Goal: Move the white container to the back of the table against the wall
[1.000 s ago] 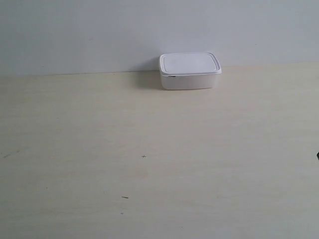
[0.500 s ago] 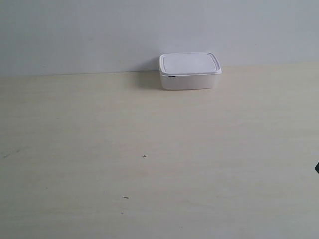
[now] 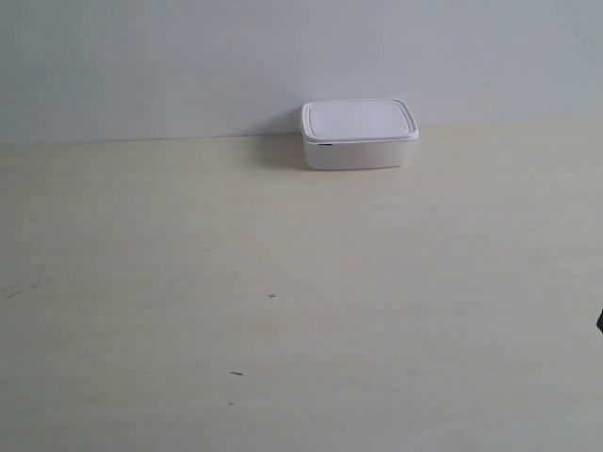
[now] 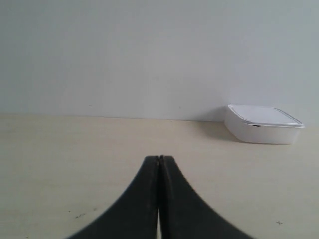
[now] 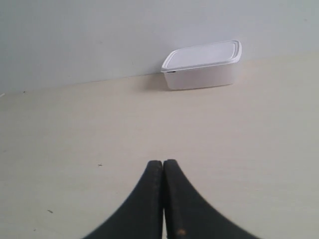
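Observation:
The white container [image 3: 359, 135] sits lidded at the far edge of the pale table [image 3: 283, 282], its back side at the foot of the grey-white wall [image 3: 188, 56]. The left wrist view has the container [image 4: 262, 124] far off, beyond my left gripper [image 4: 159, 158], whose black fingers are pressed together with nothing between them. My right gripper [image 5: 163, 162] is likewise shut and empty, well short of the container [image 5: 202, 65]. Neither gripper touches the box. In the exterior view only a dark sliver of an arm [image 3: 600, 322] shows at the right edge.
A few tiny dark specks [image 3: 272, 297] mark the wood-grain table top. Nothing else stands on the table in any view. The wall runs along the whole far edge.
The dark sliver at the exterior view's right edge has slipped slightly lower and nearly out of frame. The container has not moved.

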